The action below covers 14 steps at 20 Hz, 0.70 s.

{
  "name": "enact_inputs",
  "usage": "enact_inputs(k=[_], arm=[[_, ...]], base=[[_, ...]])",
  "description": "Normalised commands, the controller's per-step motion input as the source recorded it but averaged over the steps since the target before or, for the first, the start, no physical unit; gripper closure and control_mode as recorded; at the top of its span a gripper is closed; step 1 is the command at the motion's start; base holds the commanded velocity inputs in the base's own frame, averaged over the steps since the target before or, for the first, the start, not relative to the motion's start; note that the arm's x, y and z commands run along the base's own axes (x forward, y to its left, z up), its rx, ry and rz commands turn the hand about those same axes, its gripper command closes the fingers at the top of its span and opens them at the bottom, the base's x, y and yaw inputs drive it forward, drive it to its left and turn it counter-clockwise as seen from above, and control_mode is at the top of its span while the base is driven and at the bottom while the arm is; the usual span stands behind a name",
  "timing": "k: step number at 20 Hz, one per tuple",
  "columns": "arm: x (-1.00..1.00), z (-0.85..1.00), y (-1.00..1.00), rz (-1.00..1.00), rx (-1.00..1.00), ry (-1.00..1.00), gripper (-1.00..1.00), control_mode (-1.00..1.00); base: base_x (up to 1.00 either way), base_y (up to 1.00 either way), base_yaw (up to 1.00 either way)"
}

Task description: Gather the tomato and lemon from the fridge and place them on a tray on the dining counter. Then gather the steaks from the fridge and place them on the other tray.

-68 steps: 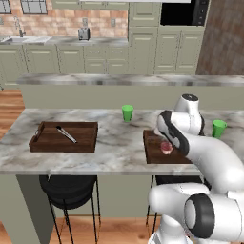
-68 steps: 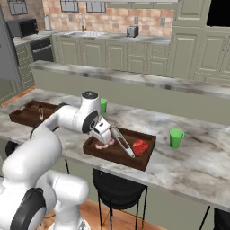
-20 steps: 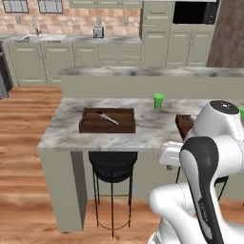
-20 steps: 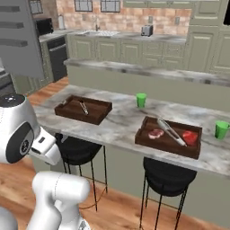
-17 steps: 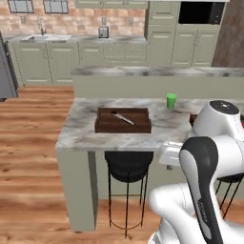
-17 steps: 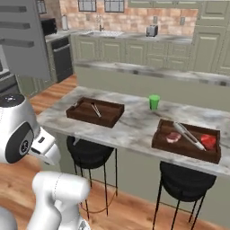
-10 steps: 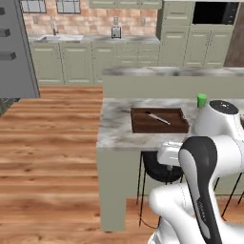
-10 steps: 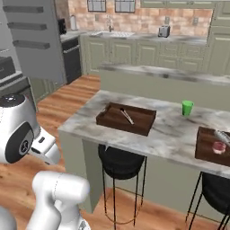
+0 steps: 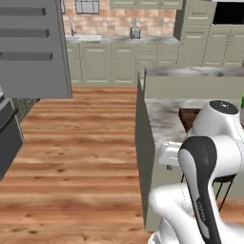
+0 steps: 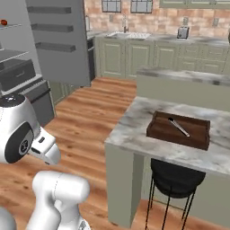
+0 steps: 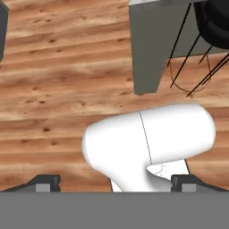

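The pincer (image 11: 115, 182) pointed down at the wooden floor (image 11: 67, 89), its two dark fingertips (image 11: 44, 181) set far apart at the bottom corners of the hand view with nothing between them, so it stood spread and empty. Under it in that view lay the green corner of the dining counter (image 11: 145, 49) and the thin black legs of a stool (image 11: 197, 67). In the right base view the marbled tabletop (image 10: 134, 121) of the dining counter carried a dark wooden tray (image 10: 179, 130), near its corner, with a slim metal utensil (image 10: 179, 127) lying slantwise inside it; a black stool (image 10: 173, 182) stood tucked under that edge. The fridge (image 10: 27, 58) stood open at the far left, its grey door swung out and its shelves showing, and the tomato (image 10: 3, 22) sat as a small red spot on an upper shelf at the picture's edge. In the left base view the fridge door (image 9: 31, 47) filled the upper left, and the dining counter (image 9: 162, 114) ran off to the right behind the arm, with a brown corner of the tray (image 9: 188, 118) just visible. Against the back wall ran green cabinets with a sink (image 10: 128, 35) and a toaster (image 10: 183, 32).
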Motion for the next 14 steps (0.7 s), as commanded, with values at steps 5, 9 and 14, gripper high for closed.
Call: enact_inputs(k=[5, 9, 14], arm=[[0.0, 0.0, 0.0, 0.0, 0.0, 0.0, -1.0, 1.0], [0.0, 0.0, 0.0, 0.0, 0.0, 0.0, -1.0, 1.0], [0.0, 0.0, 0.0, 0.0, 0.0, 0.0, -1.0, 1.0]], base=[[0.78, 1.0, 0.0], [1.0, 0.95, 0.0], [0.99, 0.93, 0.01]])
